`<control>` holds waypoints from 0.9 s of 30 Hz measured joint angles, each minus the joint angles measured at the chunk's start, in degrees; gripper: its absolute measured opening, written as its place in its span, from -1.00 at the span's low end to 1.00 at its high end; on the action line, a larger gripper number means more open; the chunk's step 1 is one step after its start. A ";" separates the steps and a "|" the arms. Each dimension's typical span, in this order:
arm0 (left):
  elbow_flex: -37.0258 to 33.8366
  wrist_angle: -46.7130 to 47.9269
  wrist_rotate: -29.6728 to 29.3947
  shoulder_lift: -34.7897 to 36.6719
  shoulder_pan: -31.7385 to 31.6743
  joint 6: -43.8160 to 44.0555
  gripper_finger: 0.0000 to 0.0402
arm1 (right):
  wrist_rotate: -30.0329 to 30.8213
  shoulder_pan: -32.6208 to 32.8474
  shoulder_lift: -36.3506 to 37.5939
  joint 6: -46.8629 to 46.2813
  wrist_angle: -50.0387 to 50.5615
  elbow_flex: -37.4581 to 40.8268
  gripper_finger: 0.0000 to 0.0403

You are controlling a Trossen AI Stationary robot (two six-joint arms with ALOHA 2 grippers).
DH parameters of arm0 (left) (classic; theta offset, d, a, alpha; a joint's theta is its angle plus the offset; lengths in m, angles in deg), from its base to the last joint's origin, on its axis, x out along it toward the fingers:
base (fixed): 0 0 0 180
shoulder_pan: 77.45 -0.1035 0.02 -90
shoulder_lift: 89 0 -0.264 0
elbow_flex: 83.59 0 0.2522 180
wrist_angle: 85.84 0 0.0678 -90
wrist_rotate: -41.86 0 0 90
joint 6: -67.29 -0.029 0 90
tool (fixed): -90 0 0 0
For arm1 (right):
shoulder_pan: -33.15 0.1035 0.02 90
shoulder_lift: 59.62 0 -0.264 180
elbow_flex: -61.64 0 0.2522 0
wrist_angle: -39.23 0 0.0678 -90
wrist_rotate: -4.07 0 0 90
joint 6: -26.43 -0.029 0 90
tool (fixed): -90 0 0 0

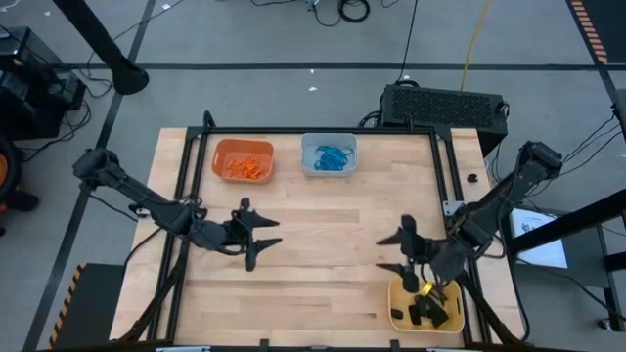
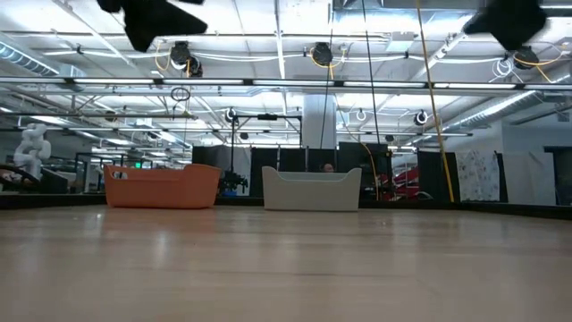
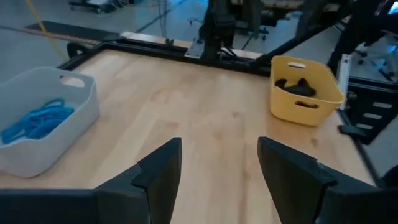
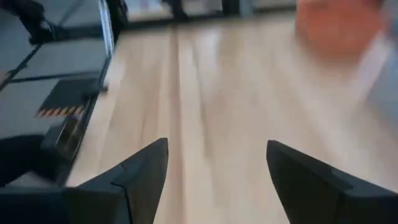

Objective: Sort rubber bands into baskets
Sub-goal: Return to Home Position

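Observation:
The orange basket (image 1: 243, 160) holds orange rubber bands (image 1: 246, 166) at the table's far side. Beside it the pale blue-grey basket (image 1: 329, 154) holds blue bands (image 1: 333, 154); it also shows in the left wrist view (image 3: 43, 118). The yellow basket (image 1: 424, 305) holds black bands (image 1: 423, 313) at the near right; it also shows in the left wrist view (image 3: 305, 90). My left gripper (image 1: 262, 235) is open and empty above the table's left half. My right gripper (image 1: 391, 252) is open and empty, just beyond the yellow basket's far left corner.
A black frame of bars (image 1: 323, 131) borders the wooden table (image 1: 323, 235). A black box (image 1: 445, 106) stands beyond the far right corner. Bare wood lies between the two grippers.

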 joint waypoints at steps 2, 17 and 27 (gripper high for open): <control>-1.80 -4.04 0.29 -0.99 -1.08 -1.22 0.09 | 0.21 -2.30 0.02 9.69 -6.47 0.00 0.30; -16.56 -4.47 1.98 13.99 -6.66 -2.18 0.09 | -5.03 -14.19 11.71 28.01 0.68 0.00 0.30; -23.99 -2.94 5.43 31.70 -14.75 -9.21 0.09 | -9.13 -23.27 27.99 21.97 0.43 15.95 0.09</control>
